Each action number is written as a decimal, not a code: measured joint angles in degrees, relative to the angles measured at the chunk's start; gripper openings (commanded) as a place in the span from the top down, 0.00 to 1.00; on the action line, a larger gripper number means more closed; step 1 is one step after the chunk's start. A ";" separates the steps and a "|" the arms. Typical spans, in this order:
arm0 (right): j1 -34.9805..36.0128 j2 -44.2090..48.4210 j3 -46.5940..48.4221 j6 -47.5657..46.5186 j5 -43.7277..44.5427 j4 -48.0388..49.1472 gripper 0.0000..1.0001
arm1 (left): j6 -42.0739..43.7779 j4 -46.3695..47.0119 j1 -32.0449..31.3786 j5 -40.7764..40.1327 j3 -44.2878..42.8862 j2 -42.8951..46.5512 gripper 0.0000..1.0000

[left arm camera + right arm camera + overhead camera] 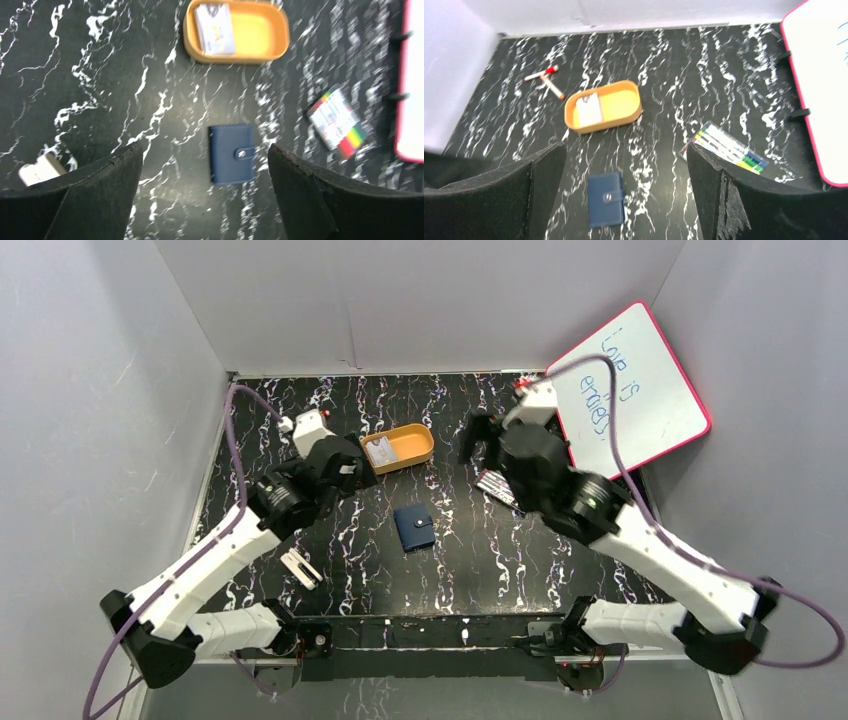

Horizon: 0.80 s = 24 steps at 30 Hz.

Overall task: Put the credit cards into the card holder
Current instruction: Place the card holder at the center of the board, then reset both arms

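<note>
At the middle of the black marbled table, the card holder [414, 529] is lying flat, folded, snap tab fastened as far as I can see. The credit cards [381, 452] aren't near it: they sit at the left end of the orange tray [421, 441] further back, and whether that's one card or a stack I can't tell. My left gripper [352, 468] hangs just beside that tray end, fingers wide apart, nothing between them. My right gripper [481, 445] is up on the other side, above the striped marker pack [495, 488], also spread and empty.

Now the worries. The cards lie flat against the tray floor with the wall close by, so a fingertip could ride up on the rim, shove the whole tray along or tip it. Thin cards may also slip out of a pinch, or two may come up together. And the wallet looks shut: if I bring a card over before the tab is undone, there's no slot to feed, and the light wallet will likely skate away when pushed
</note>
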<state>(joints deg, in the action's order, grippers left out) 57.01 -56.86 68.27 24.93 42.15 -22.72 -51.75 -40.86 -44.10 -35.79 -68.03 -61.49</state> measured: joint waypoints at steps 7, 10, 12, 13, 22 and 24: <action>0.02 -20.85 31.76 -4.87 6.47 -8.57 0.01 | 9.03 -6.86 -0.02 2.14 -10.16 -6.56 0.04; 0.09 -15.26 30.82 -13.86 3.32 -1.33 0.01 | 14.78 -4.50 -0.02 2.19 -17.38 -4.79 0.05; 0.09 -9.51 28.39 -19.56 1.33 3.13 0.01 | 18.36 -1.49 -0.02 2.36 -19.71 -1.90 0.05; 0.11 -7.82 28.35 -21.90 1.11 4.72 0.01 | 20.11 0.09 -0.02 2.40 -20.31 0.00 0.05; 0.00 -1.62 5.81 -43.58 11.34 34.03 0.01 | 30.25 6.73 0.00 -0.35 -23.08 8.46 0.05; 0.02 -0.81 -2.21 -43.45 8.07 33.86 0.01 | 31.12 7.21 0.00 -0.87 -21.73 8.57 0.04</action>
<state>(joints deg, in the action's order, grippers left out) 57.04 -57.67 66.06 -18.52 50.22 11.14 -20.62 -33.65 -44.10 -36.67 -89.76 -52.93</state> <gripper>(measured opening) 0.985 0.951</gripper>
